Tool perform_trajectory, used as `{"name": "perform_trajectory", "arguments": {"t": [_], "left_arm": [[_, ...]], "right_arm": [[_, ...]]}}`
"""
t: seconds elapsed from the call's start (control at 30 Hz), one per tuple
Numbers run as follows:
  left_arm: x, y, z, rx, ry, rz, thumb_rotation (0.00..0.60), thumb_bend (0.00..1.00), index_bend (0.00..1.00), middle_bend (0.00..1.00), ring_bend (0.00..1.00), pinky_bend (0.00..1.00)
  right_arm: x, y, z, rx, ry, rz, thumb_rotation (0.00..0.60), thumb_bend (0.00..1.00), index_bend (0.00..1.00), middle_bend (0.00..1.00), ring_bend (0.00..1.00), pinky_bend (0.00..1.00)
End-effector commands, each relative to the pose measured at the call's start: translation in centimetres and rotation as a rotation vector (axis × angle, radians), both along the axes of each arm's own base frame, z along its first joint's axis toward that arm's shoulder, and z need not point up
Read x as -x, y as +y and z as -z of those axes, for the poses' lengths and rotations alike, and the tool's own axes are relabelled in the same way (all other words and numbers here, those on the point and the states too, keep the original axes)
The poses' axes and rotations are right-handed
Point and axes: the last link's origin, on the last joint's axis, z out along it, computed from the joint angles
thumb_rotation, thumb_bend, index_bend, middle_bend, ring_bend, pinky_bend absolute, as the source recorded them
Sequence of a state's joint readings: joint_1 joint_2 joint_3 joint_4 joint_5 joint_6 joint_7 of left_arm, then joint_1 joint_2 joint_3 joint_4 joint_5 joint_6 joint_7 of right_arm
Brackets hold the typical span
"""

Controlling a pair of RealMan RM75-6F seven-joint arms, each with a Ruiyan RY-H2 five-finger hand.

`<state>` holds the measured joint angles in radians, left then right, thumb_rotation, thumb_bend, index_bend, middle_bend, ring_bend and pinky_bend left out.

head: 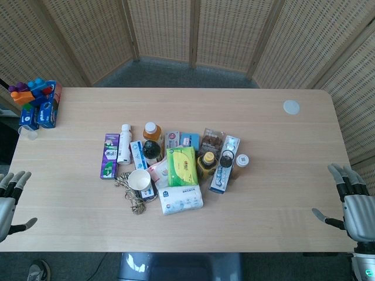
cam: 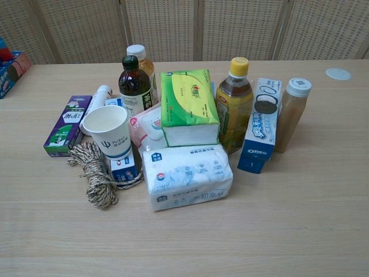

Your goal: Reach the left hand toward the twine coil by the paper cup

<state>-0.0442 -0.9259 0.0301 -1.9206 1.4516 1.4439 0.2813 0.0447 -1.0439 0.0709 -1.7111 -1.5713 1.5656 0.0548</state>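
Note:
The twine coil (head: 132, 195) (cam: 95, 175) is a loose bundle of tan and dark string lying on the table, just left of and in front of the white paper cup (head: 139, 179) (cam: 107, 132). My left hand (head: 8, 202) shows only in the head view, at the far left edge by the table's front, fingers spread and holding nothing, far from the coil. My right hand (head: 354, 205) is at the far right edge, fingers apart and likewise holding nothing. Neither hand appears in the chest view.
A cluster surrounds the cup: purple box (cam: 68, 124), dark bottle (cam: 134, 85), green tissue pack (cam: 188, 105), white wipes pack (cam: 185, 175), yellow-capped tea bottle (cam: 234, 103), Oreo box (cam: 261, 124). Toy blocks and blue boxes (head: 40, 102) stand at the far left; a white lid (head: 291, 107) lies far right.

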Motion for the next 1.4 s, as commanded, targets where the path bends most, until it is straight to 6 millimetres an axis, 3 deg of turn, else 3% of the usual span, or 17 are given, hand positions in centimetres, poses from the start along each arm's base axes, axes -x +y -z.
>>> {"name": "perform_trajectory", "arguments": {"t": [0.03,0.23,0.37,0.57,0.73,1.4], "left_arm": [[0.0,0.0,0.3,0.010,0.005,0.001,0.600,0.00,0.00,0.00,0.00,0.00],[0.0,0.2,1.0,0.038,0.015,0.013,0.600,0.00,0.00,0.00,0.00,0.00],[-0.1,1.3,2.2,0.090,0.040,0.083,0.600,0.00,0.03,0.00,0.00,0.00],[-1.8,4.2,5.4,0.244,0.093,0.242,0.600,0.00,0.13,0.00,0.00,0.00],[-3.2,6.1,8.1,0.339,0.145,0.315,0.600,0.00,0.15,0.00,0.00,0.00],[-7.1,9.2,17.0,0.520,0.291,0.372,0.600,0.00,0.15,0.00,0.00,0.00]], "right_arm": [[0.0,0.0,0.0,-0.001,0.000,0.000,0.600,0.00,0.00,0.00,0.00,0.00],[-0.1,0.1,-0.2,0.006,-0.007,-0.003,0.600,0.00,0.00,0.00,0.00,0.00],[0.0,0.0,-0.2,0.007,-0.004,0.003,0.600,0.00,0.00,0.00,0.00,0.00],[-0.1,0.1,-0.1,0.007,-0.001,-0.003,0.600,0.00,0.00,0.00,0.00,0.00],[0.0,0.0,-0.2,0.013,-0.007,0.002,0.600,0.00,0.00,0.00,0.00,0.00],[0.1,0.0,-0.8,0.023,-0.025,0.003,0.600,0.00,0.00,0.00,0.00,0.00]]}}
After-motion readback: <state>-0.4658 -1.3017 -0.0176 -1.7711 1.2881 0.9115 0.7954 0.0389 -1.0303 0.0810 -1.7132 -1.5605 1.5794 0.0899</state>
